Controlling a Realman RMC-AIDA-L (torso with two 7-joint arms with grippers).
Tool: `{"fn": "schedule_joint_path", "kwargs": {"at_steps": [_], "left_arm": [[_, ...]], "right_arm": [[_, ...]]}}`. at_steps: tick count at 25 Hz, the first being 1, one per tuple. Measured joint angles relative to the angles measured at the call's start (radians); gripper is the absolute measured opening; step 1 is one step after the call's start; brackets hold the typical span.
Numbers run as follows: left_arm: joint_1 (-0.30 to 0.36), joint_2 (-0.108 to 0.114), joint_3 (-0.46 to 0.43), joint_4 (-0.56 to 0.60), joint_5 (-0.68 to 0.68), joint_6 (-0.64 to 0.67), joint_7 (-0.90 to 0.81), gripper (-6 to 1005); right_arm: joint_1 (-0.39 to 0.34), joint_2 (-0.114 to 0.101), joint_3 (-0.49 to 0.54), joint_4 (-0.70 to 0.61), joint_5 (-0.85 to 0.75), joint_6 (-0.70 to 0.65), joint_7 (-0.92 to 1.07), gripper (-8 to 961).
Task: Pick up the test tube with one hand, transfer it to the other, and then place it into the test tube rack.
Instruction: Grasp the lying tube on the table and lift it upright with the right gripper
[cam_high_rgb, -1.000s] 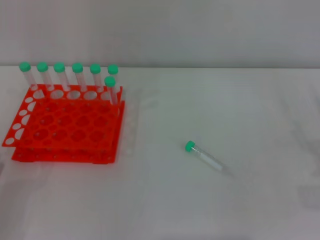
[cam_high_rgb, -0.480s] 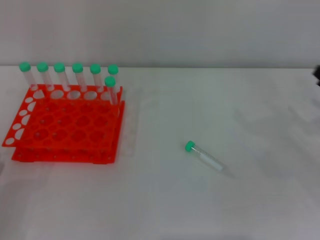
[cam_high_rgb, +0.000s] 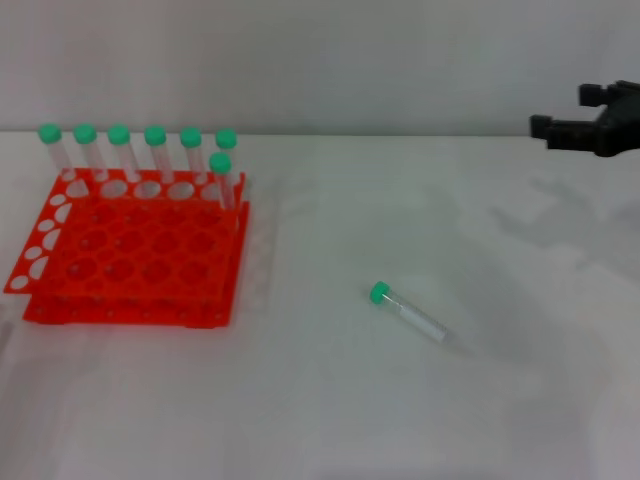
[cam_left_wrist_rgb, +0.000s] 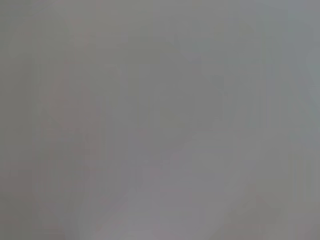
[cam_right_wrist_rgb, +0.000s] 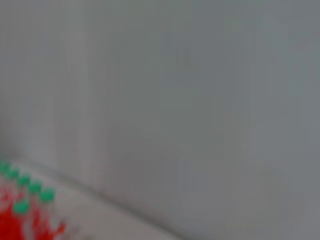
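Scene: a white table (cam_high_rgb: 330, 400) holds the test tube rack (cam_high_rgb: 130, 255) on the robot's left and a single loose test tube (cam_high_rgb: 407, 312) lying near the middle, well apart from the rack.

Test tube: it lies on its side, green cap toward the rack and slightly away from the robot, clear body angled toward the robot's right; nothing touches it.

Rack: bright orange-red, two tiers, with seven green-capped tubes (cam_high_rgb: 137, 152) standing upright along its far edge and far right corner; most holes are open.

Right gripper (cam_high_rgb: 572, 112): it shows at the right edge of the head view, up by the far side of the table and well apart from the tube. Two black fingertips (cam_high_rgb: 541, 126) stand apart, so the fingers read as spread, holding nothing.

Left gripper: not seen in any view.

Step in hand: by my reading, the approach to the first pick-up, with the grasp not yet begun.

How to do it well: come down over the clear body just behind the cap, turn the wrist so the fingers straddle the tube across its length, and close gently, since a round tube is likely to roll or skid if nudged from one side.

View differences: the head view alone shows the loose tube and the gripper. The right wrist view catches only the wall and a corner of the rack with its green caps. The left wrist view shows a blank grey surface.
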Motion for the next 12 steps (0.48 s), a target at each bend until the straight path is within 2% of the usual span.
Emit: {"fn": "schedule_joint_path", "kwargs": {"at_steps": [5, 7, 9, 12], "left_arm": [[-0.001, -0.002, 0.001, -0.03, 0.0, -0.001, 0.06, 880], [-0.004, -0.002, 0.002, -0.042, 0.002, -0.001, 0.081, 880], [-0.006, -0.002, 0.003, -0.048, 0.003, -0.001, 0.089, 880], [-0.002, -0.003, 0.002, -0.063, 0.0, 0.001, 0.09, 880]], "right_arm": [[0.059, 0.046, -0.017, -0.32, -0.424, 0.219, 0.369, 853], [0.091, 0.048, -0.079, -0.418, -0.533, 0.305, 0.517, 852], [0.113, 0.047, -0.117, -0.448, -0.583, 0.346, 0.588, 852], [0.183, 0.05, -0.226, -0.475, -0.706, 0.434, 0.722, 852]]}}
